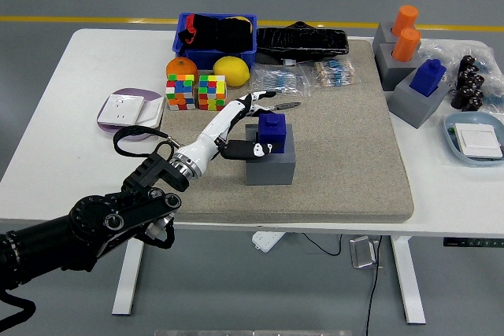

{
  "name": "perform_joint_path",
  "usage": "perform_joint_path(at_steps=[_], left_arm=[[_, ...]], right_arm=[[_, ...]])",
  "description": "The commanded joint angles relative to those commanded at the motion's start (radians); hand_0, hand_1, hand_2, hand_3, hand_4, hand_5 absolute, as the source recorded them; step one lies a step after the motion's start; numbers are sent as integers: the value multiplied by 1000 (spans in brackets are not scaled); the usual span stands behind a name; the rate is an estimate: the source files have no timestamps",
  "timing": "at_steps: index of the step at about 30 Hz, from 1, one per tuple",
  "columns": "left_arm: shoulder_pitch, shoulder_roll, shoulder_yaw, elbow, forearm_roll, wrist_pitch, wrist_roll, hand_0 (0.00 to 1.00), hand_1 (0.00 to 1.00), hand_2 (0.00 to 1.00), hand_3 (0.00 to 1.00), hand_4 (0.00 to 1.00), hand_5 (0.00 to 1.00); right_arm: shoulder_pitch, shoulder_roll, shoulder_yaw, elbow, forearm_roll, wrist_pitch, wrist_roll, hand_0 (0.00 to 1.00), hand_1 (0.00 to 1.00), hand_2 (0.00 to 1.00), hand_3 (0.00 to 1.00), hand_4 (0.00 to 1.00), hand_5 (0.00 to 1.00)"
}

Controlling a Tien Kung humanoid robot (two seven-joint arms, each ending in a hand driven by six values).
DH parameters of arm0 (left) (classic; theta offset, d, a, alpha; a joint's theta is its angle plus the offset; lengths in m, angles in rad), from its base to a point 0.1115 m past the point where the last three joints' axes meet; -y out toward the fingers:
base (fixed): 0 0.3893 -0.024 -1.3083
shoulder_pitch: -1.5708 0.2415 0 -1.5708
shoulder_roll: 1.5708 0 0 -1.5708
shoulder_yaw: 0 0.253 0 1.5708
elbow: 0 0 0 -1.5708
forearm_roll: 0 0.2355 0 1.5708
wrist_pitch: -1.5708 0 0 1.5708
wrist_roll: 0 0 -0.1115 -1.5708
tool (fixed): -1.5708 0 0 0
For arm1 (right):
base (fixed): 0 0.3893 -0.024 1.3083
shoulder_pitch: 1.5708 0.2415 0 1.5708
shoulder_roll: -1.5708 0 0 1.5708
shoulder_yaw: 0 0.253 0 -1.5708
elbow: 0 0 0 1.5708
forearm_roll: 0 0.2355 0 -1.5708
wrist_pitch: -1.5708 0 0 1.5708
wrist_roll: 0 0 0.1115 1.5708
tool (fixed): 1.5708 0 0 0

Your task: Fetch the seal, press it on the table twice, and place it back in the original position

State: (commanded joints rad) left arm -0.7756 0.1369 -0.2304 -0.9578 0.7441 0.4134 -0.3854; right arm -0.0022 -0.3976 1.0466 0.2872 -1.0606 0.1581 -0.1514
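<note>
Blue, the seal (272, 131) stands upright on its grey block (270, 164) on the beige mat (339, 147). We reach in with our left hand (240, 125) — fingers (253, 100) spread around the seal's left side, thumb low by the block, not yet clasping it.

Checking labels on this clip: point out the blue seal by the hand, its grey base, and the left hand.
blue seal (273, 131), head view, front face.
grey base (270, 168), head view, front face.
left hand (240, 126), head view, middle of hand.
</note>
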Motion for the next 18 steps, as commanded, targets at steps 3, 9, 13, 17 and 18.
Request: perform_joint_path(at_steps=[3, 9, 13, 17, 18], left_arm=[[-2, -3, 1, 5, 5, 4, 6, 864, 666, 660, 876, 793, 2], [-8, -5, 5, 11, 15, 11, 14, 840, 560, 564, 864, 707, 2], [-12, -6, 6, 12, 24, 17, 20, 827, 479, 483, 854, 653, 2], [-13, -8, 7, 12, 28, 22, 22, 827, 479, 483, 854, 653, 2], [-13, -8, 7, 12, 26, 22, 21, 808, 419, 426, 846, 606, 2]], right_arm=[[0, 0, -1, 0, 0, 0, 0, 835, 761, 754, 695, 753, 361], [0, -2, -1, -1, 0, 0, 0, 835, 762, 754, 695, 753, 360], [1, -1, 1, 0, -1, -1, 0, 836, 761, 754, 694, 754, 358], [1, 0, 2, 0, -1, -1, 0, 836, 761, 754, 694, 754, 358], [1, 0, 1, 0, -1, -1, 0, 836, 761, 754, 693, 754, 359]])
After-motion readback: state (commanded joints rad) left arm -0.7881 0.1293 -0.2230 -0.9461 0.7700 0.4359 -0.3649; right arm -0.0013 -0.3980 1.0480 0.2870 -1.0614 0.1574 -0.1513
